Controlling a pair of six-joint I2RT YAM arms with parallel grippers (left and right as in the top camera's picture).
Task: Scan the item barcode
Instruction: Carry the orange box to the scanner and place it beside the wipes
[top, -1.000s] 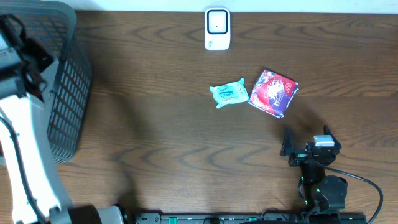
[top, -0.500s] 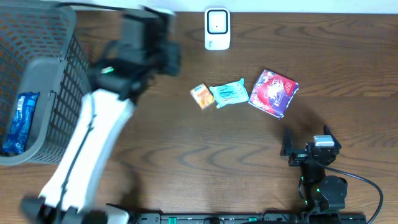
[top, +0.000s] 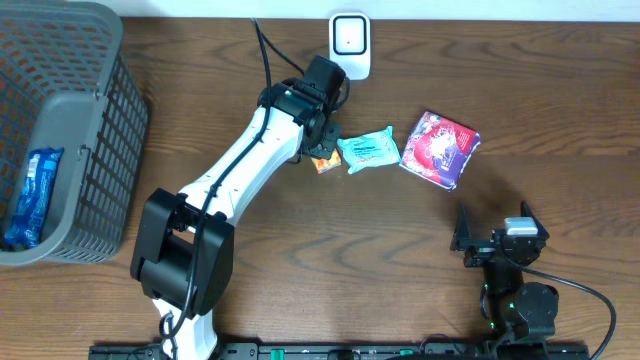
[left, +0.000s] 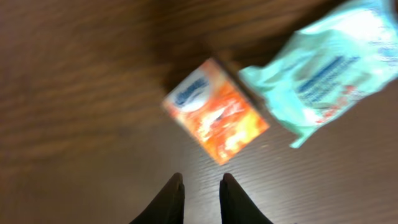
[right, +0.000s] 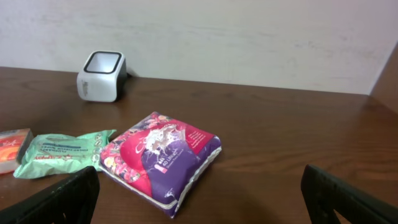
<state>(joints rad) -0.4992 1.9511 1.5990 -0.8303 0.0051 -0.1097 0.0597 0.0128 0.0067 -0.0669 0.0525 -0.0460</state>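
Left gripper (left: 199, 198) hangs over the table (top: 300, 260) just short of the small orange box (left: 217, 111) — pointed at it, not touching. In the wrist view the 2 fingertips (left: 169, 202) stand a narrow gap apart with nothing between them, so it is barely open and holds nothing. That view is motion-blurred.

The orange box lies flat on the wood, turned diagonally, printed face up; the label can't be read. It is the left end of a row of 3 items:
- the orange box
- a mint-green wipes pack (top: 368, 150) just to its right; touching or just apart, can't tell
- a red-and-purple pouch (top: 440, 148) right of the pack, lying flat

The white scanner (top: 350, 45) with its dark window stands at the far edge of the table, behind the row and apart from it. From overhead the left arm's wrist sits just beside it.

A gray basket (top: 100, 130) is at the left end, well apart from the row, with 1 blue packet (top: 30, 195) inside.

Right gripper (top: 492, 232) sits at the near right, well apart from the row — jaws wide, nothing between them.
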